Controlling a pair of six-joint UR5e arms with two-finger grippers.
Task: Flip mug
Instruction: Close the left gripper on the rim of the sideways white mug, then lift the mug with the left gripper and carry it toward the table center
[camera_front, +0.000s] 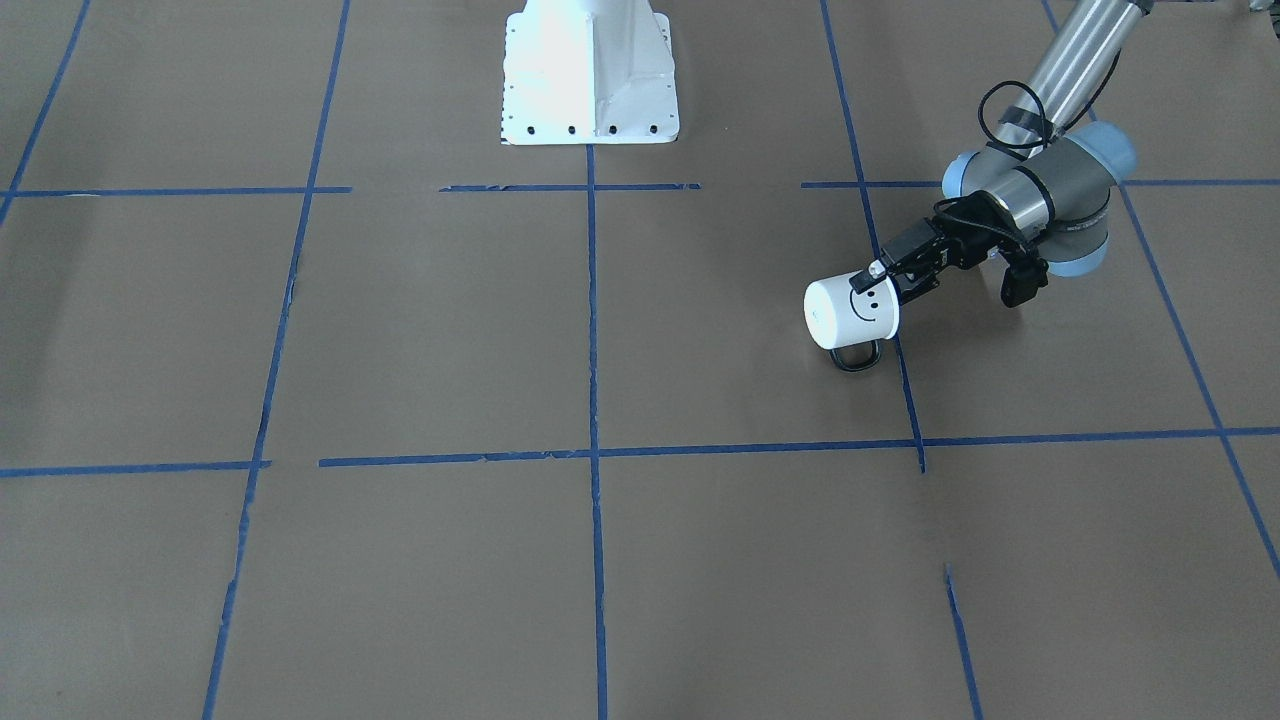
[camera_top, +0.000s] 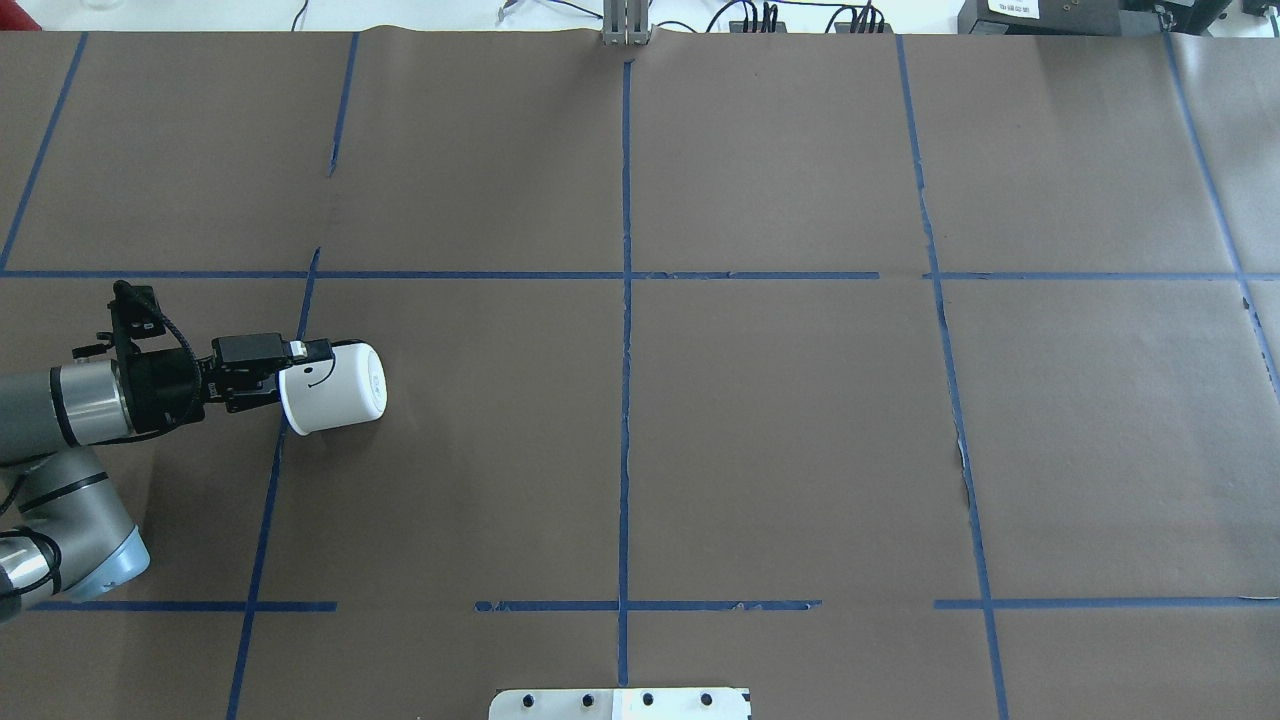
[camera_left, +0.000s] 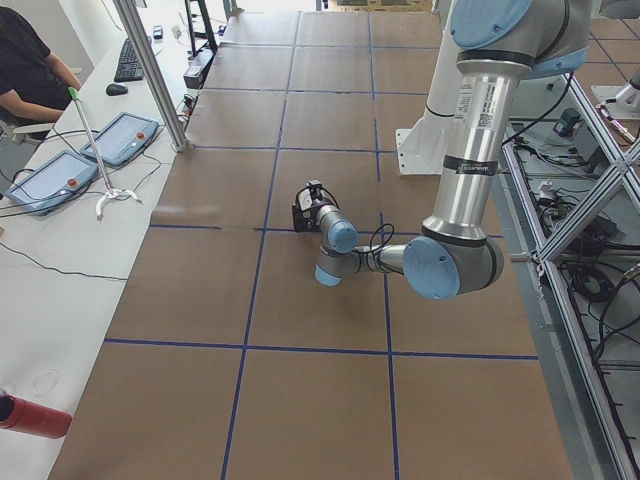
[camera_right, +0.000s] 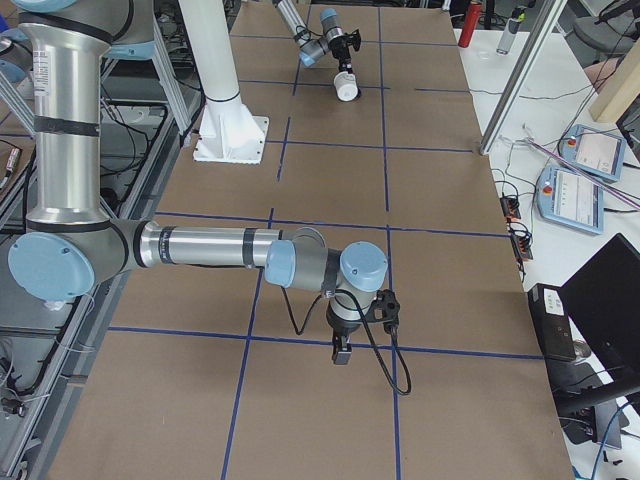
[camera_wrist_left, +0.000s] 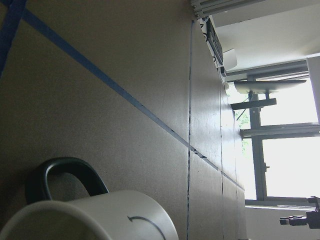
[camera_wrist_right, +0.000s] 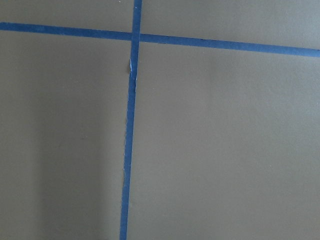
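The white mug with a black smiley face lies on its side, its flat base turned toward the table's middle. Its dark loop handle points down, at or just above the brown table. My left gripper is closing on the mug's rim at its open end. The overhead view shows the mug and the left gripper at the left side. The left wrist view shows the mug and its handle close up. My right gripper points down over the table far from the mug; whether it is open, I cannot tell.
The white robot base stands at the table's robot side. Blue tape lines mark a grid on the brown table cover. Operator consoles lie on the side bench beyond the table.
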